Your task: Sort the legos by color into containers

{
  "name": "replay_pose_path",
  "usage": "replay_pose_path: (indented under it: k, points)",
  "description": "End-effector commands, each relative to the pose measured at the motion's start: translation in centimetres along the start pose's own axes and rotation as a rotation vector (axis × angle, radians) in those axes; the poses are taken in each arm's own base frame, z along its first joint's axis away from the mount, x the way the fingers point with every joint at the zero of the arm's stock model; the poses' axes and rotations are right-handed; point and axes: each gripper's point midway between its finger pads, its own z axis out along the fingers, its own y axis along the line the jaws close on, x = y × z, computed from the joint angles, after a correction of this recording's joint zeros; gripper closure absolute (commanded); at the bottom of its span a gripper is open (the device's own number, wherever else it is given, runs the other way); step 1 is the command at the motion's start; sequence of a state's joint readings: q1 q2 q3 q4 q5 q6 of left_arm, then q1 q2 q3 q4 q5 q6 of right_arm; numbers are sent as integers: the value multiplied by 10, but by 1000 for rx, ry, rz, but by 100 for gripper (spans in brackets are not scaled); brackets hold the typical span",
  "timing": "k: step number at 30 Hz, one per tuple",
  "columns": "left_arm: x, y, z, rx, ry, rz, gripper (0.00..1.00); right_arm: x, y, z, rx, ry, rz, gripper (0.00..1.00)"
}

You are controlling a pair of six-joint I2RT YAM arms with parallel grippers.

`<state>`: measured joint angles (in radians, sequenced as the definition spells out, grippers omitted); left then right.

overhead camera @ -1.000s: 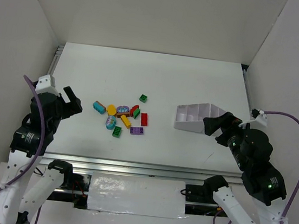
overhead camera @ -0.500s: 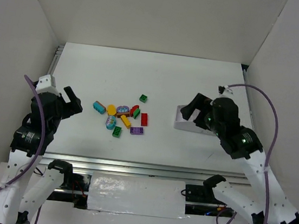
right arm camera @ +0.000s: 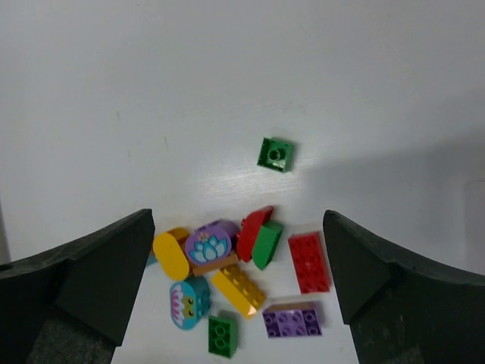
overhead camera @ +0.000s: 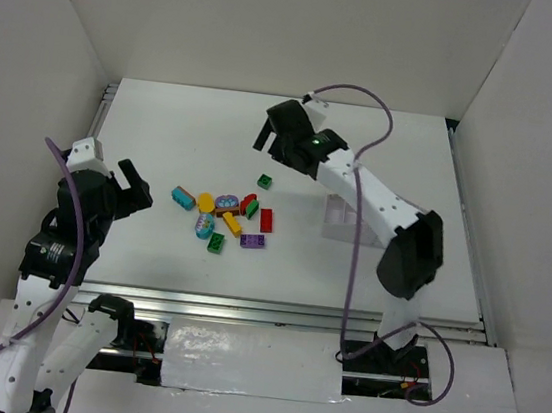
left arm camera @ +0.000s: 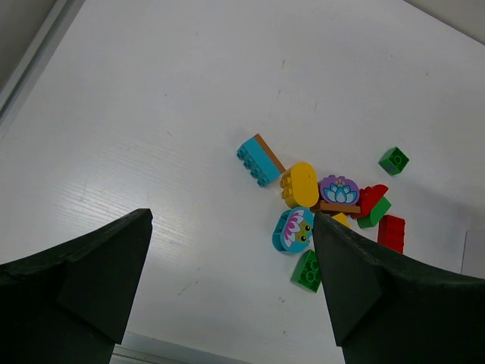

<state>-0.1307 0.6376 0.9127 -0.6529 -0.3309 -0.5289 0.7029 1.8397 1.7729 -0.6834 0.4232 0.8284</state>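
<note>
Right gripper (overhead camera: 276, 144) hangs wide open over the table (overhead camera: 185, 125), probably lining up a first pick; left gripper (overhead camera: 133, 185) waits at the left edge, also spread and empty. Containers (overhead camera: 332, 224) sit right of centre, mostly hidden by the right arm, contents unclear. Legos (overhead camera: 226, 217) lie heaped left of them: small, studded, green, red, yellow, purple, teal, with one green brick (overhead camera: 264, 181) apart.
</note>
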Motion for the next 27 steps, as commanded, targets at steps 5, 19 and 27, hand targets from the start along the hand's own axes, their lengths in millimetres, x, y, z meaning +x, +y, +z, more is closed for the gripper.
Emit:
replay_pose_path:
  k: [5, 19, 27]
  points:
    - [-12, -12, -3, 49, -27, -11, 0, 16, 15, 78, 168, 4, -30, 1]
    - [-9, -19, -3, 85, -12, 3, 1, 88, -23, 154, 245, 173, -84, 17]
    - [-10, -21, -4, 101, -16, 2, 1, 101, -33, 162, 268, 202, -99, 33]
